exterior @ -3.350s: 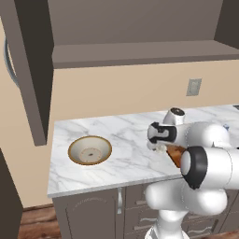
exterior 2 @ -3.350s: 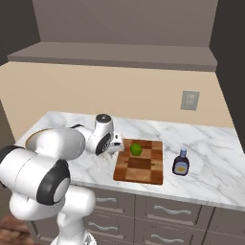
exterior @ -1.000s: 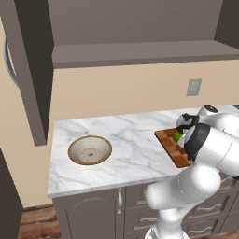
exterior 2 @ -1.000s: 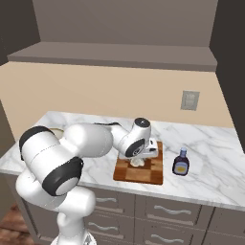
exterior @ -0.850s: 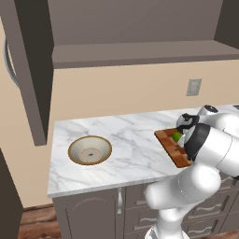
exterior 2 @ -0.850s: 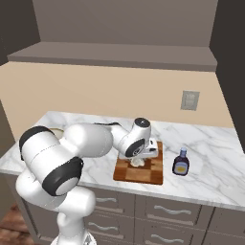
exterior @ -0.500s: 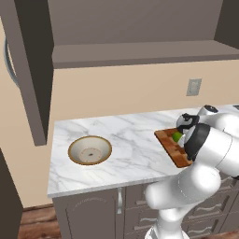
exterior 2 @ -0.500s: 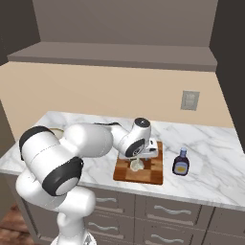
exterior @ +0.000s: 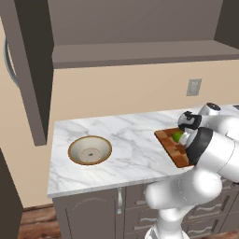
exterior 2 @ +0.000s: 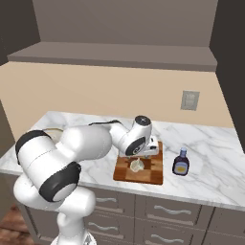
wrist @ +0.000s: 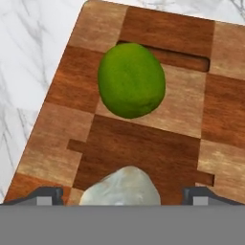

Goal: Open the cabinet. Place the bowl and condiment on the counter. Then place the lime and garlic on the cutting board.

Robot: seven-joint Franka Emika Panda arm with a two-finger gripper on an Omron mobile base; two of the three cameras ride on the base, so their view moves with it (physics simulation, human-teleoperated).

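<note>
Garlic (wrist: 120,185) sits on the board (wrist: 143,119), between the tool's (wrist: 122,194) two tips; jaws stand wide, a gap on each side of the bulb, so nothing is gripped. In the right base view the garlic (exterior 2: 136,165) lies mid-board (exterior 2: 152,174), just under the hand.

Lime (wrist: 131,80) rests on the same board, just beyond the garlic, apart from it. It shows green at the board's (exterior: 169,144) far part in the left base view, lime (exterior: 178,137) tucked against the arm.

Condiment (exterior 2: 180,162) stands upright on the desk (exterior 2: 206,182), just beside the board's right edge. Bowl (exterior: 89,150) sits upright on the desk (exterior: 135,140), well apart from the board, toward the left end.

Cabinet (exterior: 28,70) door hangs swung out at left; shelf inside looks bare.

Judgement: all four items appear to be where the task wants them. Wide jaws fit a release; lifting straight up should avoid nudging the bulb, which may roll.
</note>
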